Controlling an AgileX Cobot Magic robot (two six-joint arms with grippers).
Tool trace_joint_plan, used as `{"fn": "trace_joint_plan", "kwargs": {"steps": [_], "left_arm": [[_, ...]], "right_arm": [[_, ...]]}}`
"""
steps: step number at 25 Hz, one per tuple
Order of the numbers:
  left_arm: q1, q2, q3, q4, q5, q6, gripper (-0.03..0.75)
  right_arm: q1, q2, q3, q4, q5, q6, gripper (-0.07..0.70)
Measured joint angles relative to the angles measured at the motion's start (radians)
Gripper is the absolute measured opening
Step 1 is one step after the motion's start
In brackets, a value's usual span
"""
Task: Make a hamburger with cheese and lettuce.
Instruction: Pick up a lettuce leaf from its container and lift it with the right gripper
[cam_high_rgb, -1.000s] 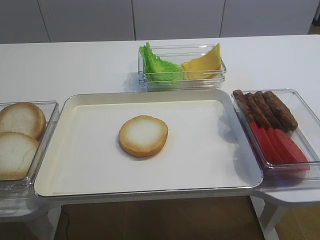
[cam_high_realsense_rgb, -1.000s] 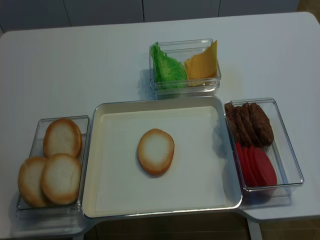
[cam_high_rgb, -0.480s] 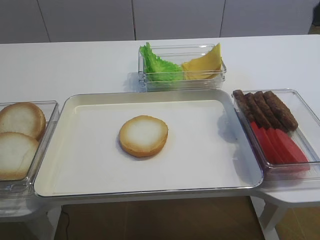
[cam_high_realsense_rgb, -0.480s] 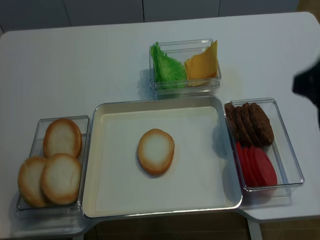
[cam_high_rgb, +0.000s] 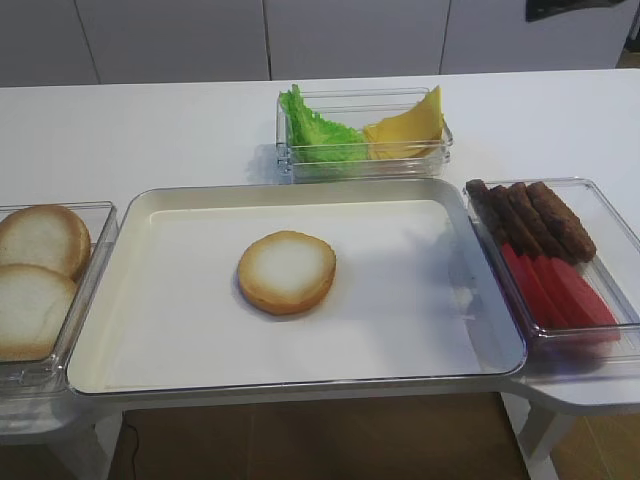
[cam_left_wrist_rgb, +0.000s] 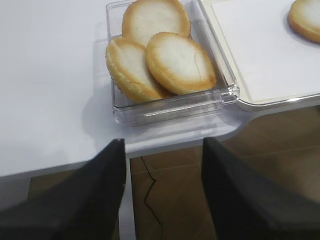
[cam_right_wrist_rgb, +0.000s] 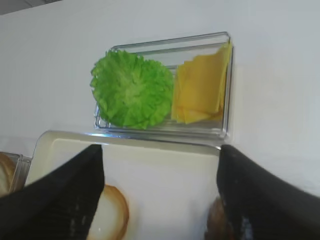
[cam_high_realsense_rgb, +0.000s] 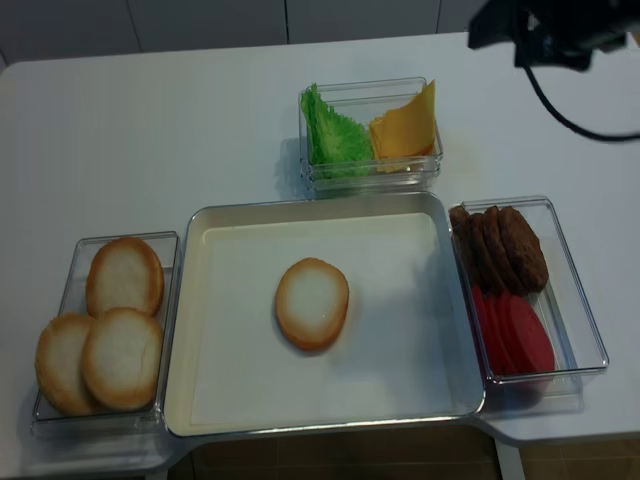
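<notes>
One bare bun half, the hamburger (cam_high_rgb: 287, 272), sits mid-frame on the tray (cam_high_rgb: 150, 330) — nothing stacked yet. Cheese (cam_right_wrist_rgb: 200, 90) and lettuce (cam_right_wrist_rgb: 132, 89) wait in the upper-centre box. Right pincer (cam_right_wrist_rgb: 160, 200) hangs open, empty — left pincer (cam_left_wrist_rgb: 162, 195) likewise.

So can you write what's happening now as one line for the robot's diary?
round golden bun half: bare on white tray | right gripper: open, to the right of clear box of green lettuce, yellow cheese | left gripper: open, idle
</notes>
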Motion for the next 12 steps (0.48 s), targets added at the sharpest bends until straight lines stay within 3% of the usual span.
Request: {"fn": "trace_joint_plan", "kwargs": {"steps": [7, 12], "left_arm": [[0.000, 0.000, 0.000, 0.000, 0.000, 0.002, 0.368], [0.000, 0.000, 0.000, 0.000, 0.000, 0.004, 0.368]], "right_arm": [[0.125, 0.274, -0.261, 0.007, -0.006, -0.002, 0.531], [0.177, 0.424, -0.367, 0.024, -0.008, -0.002, 0.531]]}}
